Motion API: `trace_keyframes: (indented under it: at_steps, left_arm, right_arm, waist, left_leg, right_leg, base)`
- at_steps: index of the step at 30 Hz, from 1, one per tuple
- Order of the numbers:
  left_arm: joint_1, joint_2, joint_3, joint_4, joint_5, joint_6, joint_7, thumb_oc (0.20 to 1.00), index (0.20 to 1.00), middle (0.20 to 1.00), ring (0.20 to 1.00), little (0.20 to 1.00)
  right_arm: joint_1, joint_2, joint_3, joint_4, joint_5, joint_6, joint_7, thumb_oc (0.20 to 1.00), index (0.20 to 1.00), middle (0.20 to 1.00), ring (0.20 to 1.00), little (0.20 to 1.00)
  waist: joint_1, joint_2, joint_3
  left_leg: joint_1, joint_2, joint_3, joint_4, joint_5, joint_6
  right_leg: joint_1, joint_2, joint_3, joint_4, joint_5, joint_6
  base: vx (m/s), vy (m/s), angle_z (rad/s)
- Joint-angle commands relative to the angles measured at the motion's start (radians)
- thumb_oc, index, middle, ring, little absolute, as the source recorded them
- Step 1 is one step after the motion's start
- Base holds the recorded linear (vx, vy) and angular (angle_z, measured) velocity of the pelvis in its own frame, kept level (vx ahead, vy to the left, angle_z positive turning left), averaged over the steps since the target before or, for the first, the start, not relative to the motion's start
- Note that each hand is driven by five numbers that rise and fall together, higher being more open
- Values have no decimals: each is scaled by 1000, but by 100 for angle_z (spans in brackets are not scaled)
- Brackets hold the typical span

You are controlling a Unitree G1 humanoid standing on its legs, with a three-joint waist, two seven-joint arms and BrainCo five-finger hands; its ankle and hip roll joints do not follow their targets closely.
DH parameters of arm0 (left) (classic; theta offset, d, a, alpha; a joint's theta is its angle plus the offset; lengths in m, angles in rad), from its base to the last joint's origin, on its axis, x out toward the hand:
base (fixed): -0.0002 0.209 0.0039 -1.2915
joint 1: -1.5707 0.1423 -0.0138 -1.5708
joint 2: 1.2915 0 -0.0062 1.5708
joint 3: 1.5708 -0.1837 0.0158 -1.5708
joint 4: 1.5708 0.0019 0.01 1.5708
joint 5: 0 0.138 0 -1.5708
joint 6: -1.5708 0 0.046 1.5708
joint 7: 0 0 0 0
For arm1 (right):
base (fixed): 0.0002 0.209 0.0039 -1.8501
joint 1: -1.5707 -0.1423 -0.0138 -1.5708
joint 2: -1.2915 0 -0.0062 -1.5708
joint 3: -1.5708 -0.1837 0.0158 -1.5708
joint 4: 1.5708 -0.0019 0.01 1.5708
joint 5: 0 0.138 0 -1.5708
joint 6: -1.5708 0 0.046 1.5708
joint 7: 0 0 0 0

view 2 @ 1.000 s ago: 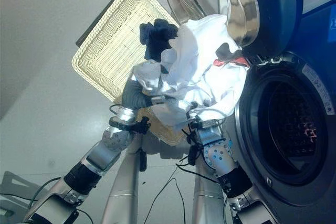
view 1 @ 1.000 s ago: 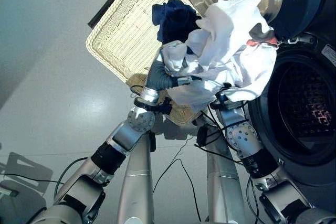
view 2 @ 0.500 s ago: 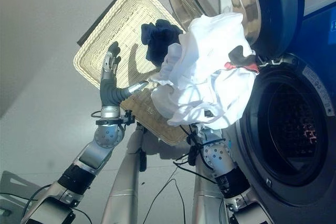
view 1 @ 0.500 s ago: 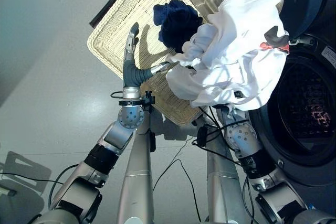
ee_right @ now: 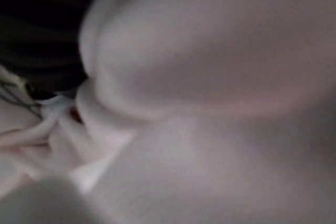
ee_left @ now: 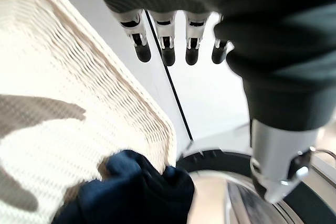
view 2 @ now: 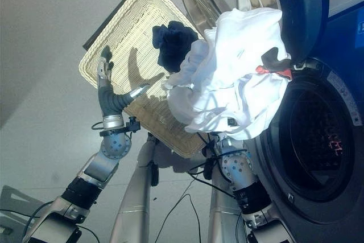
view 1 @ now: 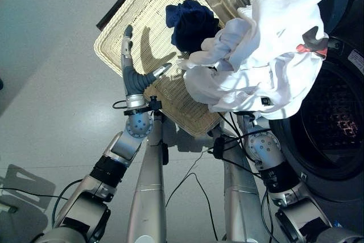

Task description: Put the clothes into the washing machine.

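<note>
Right robot hand is buried under the white clothes, clamped on them. The bundle hangs just beside the washing machine's drum opening, on its basket side, right arm nearest. Left robot hand is spread wide over the wicker basket, where dark blue clothes wait.

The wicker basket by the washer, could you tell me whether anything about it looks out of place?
No: the wicker basket stands upright on the floor, opening toward the camera, with a dark blue garment bunched at its far end, resting on a level bottom.
</note>
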Motion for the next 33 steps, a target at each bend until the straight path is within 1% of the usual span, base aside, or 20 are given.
trace_keyframes:
  at_steps: [1, 2, 3, 5, 6, 9, 10, 11, 13, 14, 16, 19, 25, 26, 28, 29, 30, 33]
  left_arm:
    - [-52, 5, 28, 27, -38, -61, 41, 1000, 1000, 1000, 1000, 1000]
    - [-64, 5, 34, 64, -43, -67, 51, 1000, 1000, 1000, 1000, 1000]
    - [-74, 9, 38, 112, -60, -92, 54, 1000, 1000, 1000, 1000, 1000]
    - [-80, 9, 39, 133, -56, -96, 60, 1000, 1000, 1000, 1000, 1000]
    - [-92, 16, 31, 178, -68, -113, 68, 1000, 1000, 1000, 1000, 1000]
    - [-97, 16, 31, 195, -67, -118, 69, 1000, 1000, 1000, 1000, 1000]
    - [-137, 28, 14, 314, -76, -142, 88, 1000, 1000, 1000, 1000, 1000]
    - [-159, 33, 2, 363, -90, -159, 94, 1000, 1000, 1000, 1000, 1000]
    - [-186, 37, -10, 425, -112, -170, 95, 1000, 1000, 1000, 1000, 1000]
    - [-199, 41, -16, 449, -123, -177, 94, 1000, 1000, 1000, 1000, 1000]
    - [-220, 49, -26, 486, -133, -171, 95, 1000, 1000, 1000, 1000, 1000]
    - [-249, 57, -32, 532, -150, -167, 89, 1000, 1000, 1000, 1000, 1000]
    - [-249, 57, -32, 532, -150, -167, 89, 1000, 1000, 1000, 1000, 1000]
    - [-270, 64, -26, 581, -167, -178, 76, 1000, 1000, 1000, 1000, 1000]
    - [-270, 64, -26, 581, -167, -178, 76, 1000, 1000, 1000, 1000, 1000]
    - [-283, 70, -27, 628, -161, -200, 73, 1000, 1000, 1000, 1000, 1000]
    - [-286, 68, -27, 635, -157, -202, 72, 1000, 1000, 1000, 1000, 1000]
    - [-295, 72, -27, 652, -159, -207, 63, 1000, 1000, 1000, 1000, 1000]
  right_arm:
    - [-10, -9, -37, -81, -44, -16, -6, 200, 200, 200, 200, 200]
    - [-17, -19, -46, -41, -46, 0, -33, 200, 200, 200, 200, 200]
    - [-19, -40, -51, 20, -40, 17, -52, 200, 200, 200, 200, 200]
    - [-21, -49, -52, 46, -37, 24, -55, 200, 200, 200, 200, 200]
    - [-24, -72, -53, 109, -15, 36, -66, 200, 200, 200, 200, 200]
    - [-23, -80, -54, 134, -4, 42, -62, 200, 200, 200, 200, 200]
    - [-34, -139, -65, 334, 78, 83, -47, 200, 200, 200, 200, 200]
    - [-44, -165, -69, 426, 119, 95, -24, 200, 200, 200, 200, 200]
    - [-56, -193, -72, 535, 163, 117, 9, 200, 200, 200, 200, 200]
    - [-63, -204, -71, 577, 178, 118, 11, 200, 200, 200, 200, 200]
    - [-73, -213, -75, 642, 201, 128, 23, 200, 200, 200, 200, 200]
    - [-95, -224, -93, 733, 241, 135, 14, 200, 200, 200, 200, 200]
    - [-95, -224, -93, 733, 241, 135, 14, 200, 200, 200, 200, 200]
    - [-113, -241, -121, 842, 304, 131, 26, 200, 200, 200, 200, 200]
    - [-113, -241, -121, 842, 304, 131, 26, 200, 200, 200, 200, 200]
    - [-112, -249, -214, 929, 360, 67, 23, 200, 200, 200, 200, 200]
    - [-115, -249, -230, 947, 360, 48, 12, 200, 200, 200, 200, 200]
    - [-124, -268, -265, 995, 360, 23, -11, 200, 200, 200, 200, 200]
  waist:
    - [-24, 28, -15]
    - [-27, 28, -15]
    - [-31, 26, -15]
    - [-32, 26, -15]
    - [-36, 25, -15]
    - [-37, 23, -15]
    - [-46, 20, -15]
    - [-50, 20, -15]
    - [-54, 19, -15]
    - [-56, 17, -15]
    - [-60, 16, -15]
    - [-65, 14, -15]
    - [-65, 14, -15]
    - [-68, 17, -15]
    - [-68, 17, -15]
    - [-76, 18, -15]
    - [-77, 19, -15]
    - [-77, 20, -15]
  left_leg:
    - [-5, -50, 34, 79, -86, -2]
    - [-3, -48, 37, 80, -86, -4]
    - [-1, -45, 40, 81, -86, -7]
    - [-1, -44, 41, 81, -86, -9]
    - [0, -42, 44, 82, -85, -10]
    - [0, -41, 44, 83, -85, -10]
    - [4, -35, 52, 80, -83, -13]
    - [2, -32, 54, 78, -83, -15]
    - [1, -31, 57, 77, -82, -16]
    - [0, -30, 58, 77, -82, -17]
    - [-1, -29, 58, 78, -83, -18]
    - [-1, -29, 61, 79, -86, -18]
    - [-1, -29, 61, 79, -86, -18]
    - [-3, -25, 65, 78, -89, -17]
    - [-3, -25, 65, 78, -89, -17]
    - [-24, -25, 62, 89, -89, -14]
    - [-25, -26, 61, 90, -90, -13]
    - [-26, -26, 62, 90, -93, -13]
  right_leg:
    - [82, 31, -84, -354, 306, 123]
    - [82, 32, -82, -352, 305, 123]
    - [83, 34, -78, -352, 305, 123]
    - [83, 35, -77, -352, 305, 123]
    - [82, 37, -74, -352, 306, 122]
    - [82, 38, -72, -351, 306, 122]
    - [84, 47, -64, -356, 307, 120]
    - [82, 49, -60, -357, 309, 119]
    - [82, 54, -56, -361, 310, 118]
    - [81, 55, -54, -361, 311, 118]
    - [77, 59, -51, -360, 311, 117]
    - [77, 64, -46, -362, 310, 115]
    - [77, 64, -46, -362, 310, 115]
    - [75, 67, -40, -364, 308, 112]
    - [75, 67, -40, -364, 308, 112]
    - [58, 70, -31, -362, 311, 106]
    - [57, 70, -31, -362, 312, 106]
    - [57, 70, -30, -364, 312, 106]
  base:
    - [-4, 31, 0]
    - [-6, 47, 0]
    - [-7, 45, -1]
    - [0, 0, 0]
    - [0, 0, 0]
    - [0, 21, -1]
    - [3, 77, -7]
    - [1, 78, -9]
    - [-2, 25, -11]
    - [-2, 18, -10]
    - [1, 19, -8]
    - [3, 19, -9]
    - [0, 5, -1]
    - [-1, 30, -3]
    - [0, 31, -3]
    - [3, 32, -4]
    - [4, 32, -5]
    - [6, -6, -7]
